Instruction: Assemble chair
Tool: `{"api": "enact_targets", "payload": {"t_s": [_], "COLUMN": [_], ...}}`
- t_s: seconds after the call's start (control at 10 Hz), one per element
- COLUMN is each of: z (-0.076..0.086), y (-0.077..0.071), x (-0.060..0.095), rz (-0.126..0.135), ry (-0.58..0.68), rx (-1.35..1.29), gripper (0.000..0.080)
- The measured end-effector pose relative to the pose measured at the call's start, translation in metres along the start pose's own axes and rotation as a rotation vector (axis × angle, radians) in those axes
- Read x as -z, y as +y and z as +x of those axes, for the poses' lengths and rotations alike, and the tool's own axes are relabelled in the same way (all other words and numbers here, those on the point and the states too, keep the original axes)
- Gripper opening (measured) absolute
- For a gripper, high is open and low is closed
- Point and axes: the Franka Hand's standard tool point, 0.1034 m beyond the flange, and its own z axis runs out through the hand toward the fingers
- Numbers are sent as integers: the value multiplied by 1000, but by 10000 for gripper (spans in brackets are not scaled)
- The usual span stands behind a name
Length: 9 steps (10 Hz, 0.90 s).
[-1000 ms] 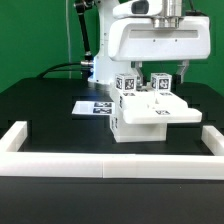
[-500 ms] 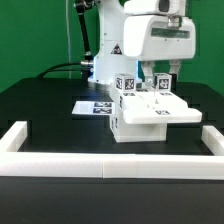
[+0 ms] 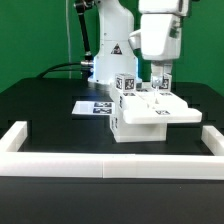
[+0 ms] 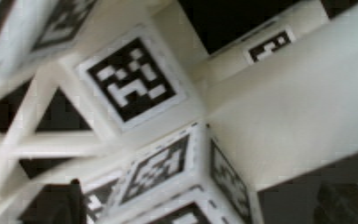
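The partly built white chair [image 3: 150, 112] stands mid-table, its seat slab carrying upright tagged posts. One post [image 3: 127, 84] rises on the exterior view's left and another [image 3: 161, 84] on its right. My gripper [image 3: 161, 71] hangs straight down over the right post, open. In the wrist view, white tagged chair parts [image 4: 140, 80] fill the picture at close range. My gripper [image 4: 194, 205] shows only as dark fingertips [image 4: 55, 200] at the two corners. A tagged post [image 4: 176, 165] lies between them with a dark gap on its right side only. Nothing is gripped.
The marker board [image 3: 93, 107] lies flat just to the exterior view's left of the chair. A low white border rail [image 3: 100, 165] runs along the front and turns up both sides. The arm's base and cables [image 3: 95, 60] stand behind the chair.
The hand has turned about its vertical axis from broadside to narrow and stayed over the right post. The jaws stayed wide. The chair has not moved.
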Motion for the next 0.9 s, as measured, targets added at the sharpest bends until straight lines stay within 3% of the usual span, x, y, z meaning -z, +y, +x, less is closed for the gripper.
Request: {"api": "enact_targets", "payload": {"t_s": [0.4, 0.8, 0.9], "z": [-12, -13, -14], "y": [4, 4, 4], "x": [-4, -5, -4], "rz": [8, 8, 8], "ry": [-14, -15, -15], "rx": [362, 352, 351], "gripper": [649, 649, 290]}}
